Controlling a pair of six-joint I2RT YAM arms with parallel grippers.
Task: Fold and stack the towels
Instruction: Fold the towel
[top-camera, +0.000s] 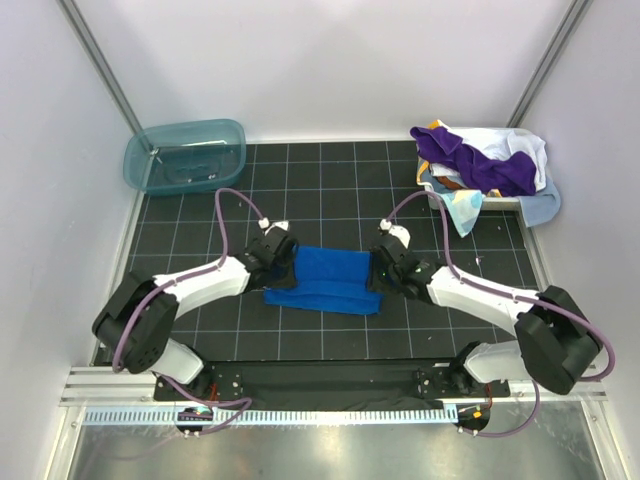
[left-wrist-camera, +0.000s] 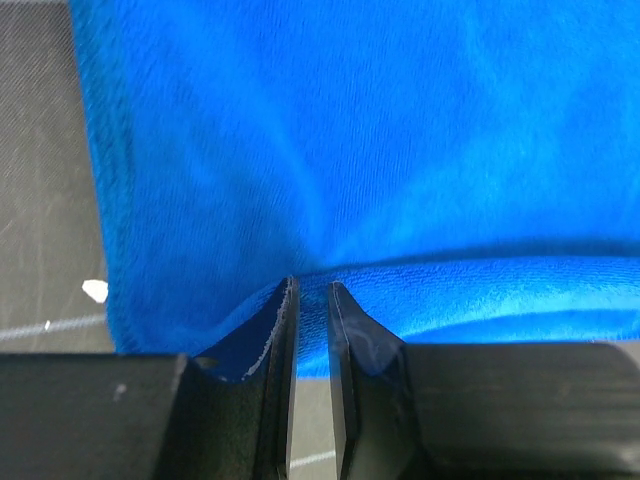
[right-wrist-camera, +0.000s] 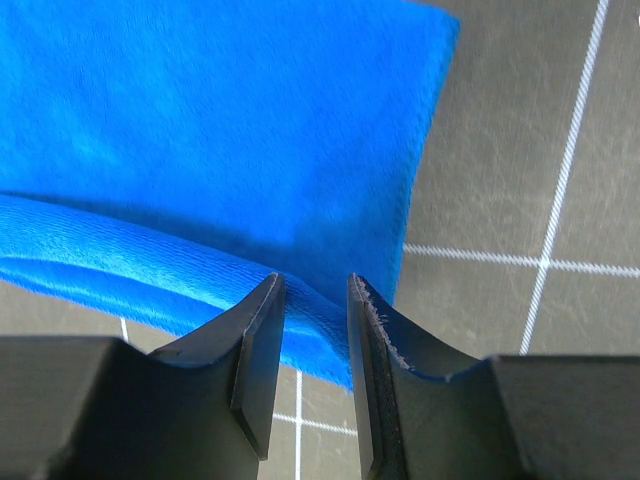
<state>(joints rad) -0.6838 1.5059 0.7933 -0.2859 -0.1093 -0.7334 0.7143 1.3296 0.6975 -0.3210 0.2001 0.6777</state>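
Top external: one royal blue towel (top-camera: 330, 272), part-folded with a doubled layer along its near edge, lies at the centre of the worktop (top-camera: 300, 340).

Left gripper (top-camera: 283, 262): at the towel's left edge. In the left wrist view its jaws stand narrow, with blue fabric puckered and pinched between the tips.

Right gripper (top-camera: 383, 268): at the towel's right edge. In the right wrist view its jaws stand a little wider, and the folded edge lies loosely between the tips.

Worktop surface: a black mat ruled with a pale grid, scuffed in the close views, with a small white fleck just left of the towel.

Far left corner: a teal translucent tub (top-camera: 140, 170).

Far right corner: a white basket (top-camera: 500, 203) heaped with a purple towel (top-camera: 470, 160), a white towel (top-camera: 525, 150) and a light blue towel (top-camera: 545, 205) that spills over the rim. A scrap of orange-brown cloth (top-camera: 445, 183) shows beneath them.

Enclosure: plain white walls (top-camera: 330, 60) on three sides, with slanting metal frame posts (top-camera: 100, 60) at the far corners.

Near edge: a slotted metal rail (top-camera: 330, 412) carries both arm bases.
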